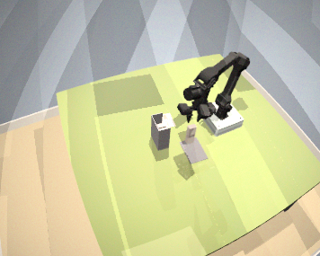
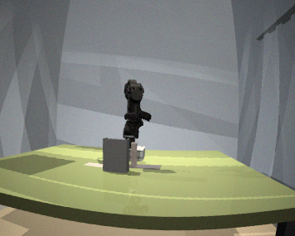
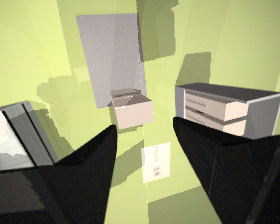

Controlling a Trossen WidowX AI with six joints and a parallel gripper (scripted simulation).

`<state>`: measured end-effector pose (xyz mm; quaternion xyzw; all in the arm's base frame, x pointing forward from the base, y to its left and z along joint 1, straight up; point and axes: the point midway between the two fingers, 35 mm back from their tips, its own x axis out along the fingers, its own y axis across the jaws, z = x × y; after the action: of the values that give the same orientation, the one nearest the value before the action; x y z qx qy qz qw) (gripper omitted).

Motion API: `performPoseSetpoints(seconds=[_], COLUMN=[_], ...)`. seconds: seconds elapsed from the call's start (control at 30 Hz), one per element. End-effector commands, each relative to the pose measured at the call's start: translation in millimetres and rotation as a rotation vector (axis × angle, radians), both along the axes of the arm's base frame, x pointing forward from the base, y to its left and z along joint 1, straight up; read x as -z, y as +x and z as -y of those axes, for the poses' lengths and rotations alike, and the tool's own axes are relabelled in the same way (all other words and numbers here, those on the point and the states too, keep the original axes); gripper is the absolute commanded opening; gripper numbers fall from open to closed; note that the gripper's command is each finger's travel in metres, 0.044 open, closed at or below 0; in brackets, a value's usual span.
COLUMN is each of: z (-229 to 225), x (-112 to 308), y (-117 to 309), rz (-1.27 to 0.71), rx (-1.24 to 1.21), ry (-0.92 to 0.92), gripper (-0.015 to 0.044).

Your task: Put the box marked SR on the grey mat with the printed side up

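A pale pinkish box (image 1: 191, 133) (image 2: 133, 154) (image 3: 134, 114) stands upright at the edge of the grey mat (image 1: 196, 154) (image 2: 151, 166) (image 3: 111, 55). No reach code is readable on it. My gripper (image 1: 194, 119) (image 3: 144, 125) is open and empty, above and to one side of that box, with a gap between its fingers and the box. The grey bin (image 1: 161, 136) (image 2: 116, 155) (image 3: 263, 114) stands beside the mat. Two pale boxes show inside it in the wrist view, one nearer (image 3: 232, 127) and one farther (image 3: 235, 110); their printed sides are hidden.
A flat white card (image 3: 156, 162) with small dark marks lies on the green table between the bin and the robot's white base (image 1: 227, 122) (image 3: 14, 142). The bin's walls rise close to the standing box, right of the fingers in the wrist view.
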<state>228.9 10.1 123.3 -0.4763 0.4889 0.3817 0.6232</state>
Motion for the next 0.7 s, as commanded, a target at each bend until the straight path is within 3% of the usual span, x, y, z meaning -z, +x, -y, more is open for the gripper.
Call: performPoseSetpoints(seconds=[0.0, 0.1, 0.37, 0.67], z=[0.0, 0.0, 0.0, 3.0], x=[0.2, 0.2, -23.3, -26.4], y=[-0.3, -0.3, -2.2, -2.2], rz=[-0.002, -0.002, -0.001, 0.012], rx=[0.000, 0.000, 0.000, -0.020], ry=[0.000, 0.000, 0.000, 0.079], gripper=[0.0237, 0.0237, 0.0440, 0.0440])
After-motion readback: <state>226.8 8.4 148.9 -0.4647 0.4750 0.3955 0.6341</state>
